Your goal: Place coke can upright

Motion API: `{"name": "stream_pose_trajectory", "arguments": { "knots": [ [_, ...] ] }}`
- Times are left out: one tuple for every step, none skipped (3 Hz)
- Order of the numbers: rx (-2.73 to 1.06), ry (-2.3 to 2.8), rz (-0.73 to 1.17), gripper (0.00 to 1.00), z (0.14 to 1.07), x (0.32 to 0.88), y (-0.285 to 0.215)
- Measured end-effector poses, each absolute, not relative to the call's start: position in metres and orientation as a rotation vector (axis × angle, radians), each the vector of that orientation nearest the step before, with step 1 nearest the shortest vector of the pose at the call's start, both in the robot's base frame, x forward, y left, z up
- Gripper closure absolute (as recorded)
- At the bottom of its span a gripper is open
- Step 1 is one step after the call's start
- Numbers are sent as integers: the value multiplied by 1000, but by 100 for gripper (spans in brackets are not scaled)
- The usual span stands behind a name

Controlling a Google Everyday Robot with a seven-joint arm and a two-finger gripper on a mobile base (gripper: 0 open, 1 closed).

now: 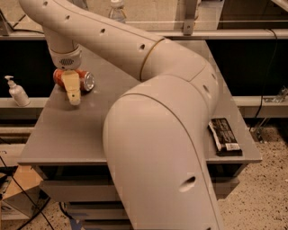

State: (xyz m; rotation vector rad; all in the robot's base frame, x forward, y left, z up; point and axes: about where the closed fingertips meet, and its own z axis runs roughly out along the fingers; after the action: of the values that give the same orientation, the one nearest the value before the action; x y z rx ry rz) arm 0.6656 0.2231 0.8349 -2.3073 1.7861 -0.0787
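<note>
The coke can is red with a silver end and lies on its side at the back left of the grey table. My gripper hangs from the white arm directly in front of the can's left part and covers its middle. The gripper's tip is close to the table surface. I cannot tell whether it touches the can.
A clear plastic bottle stands at the table's far edge. A black snack packet lies near the right front edge. A white pump dispenser stands on a ledge to the left. A cardboard box sits on the floor at lower left.
</note>
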Motion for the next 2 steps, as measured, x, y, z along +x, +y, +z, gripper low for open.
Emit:
{"name": "stream_pose_trajectory", "arguments": {
  "knots": [
    [-2325,1828,-69,18,823,667,214],
    [-2328,1800,-34,41,826,664,215]
  ]
}}
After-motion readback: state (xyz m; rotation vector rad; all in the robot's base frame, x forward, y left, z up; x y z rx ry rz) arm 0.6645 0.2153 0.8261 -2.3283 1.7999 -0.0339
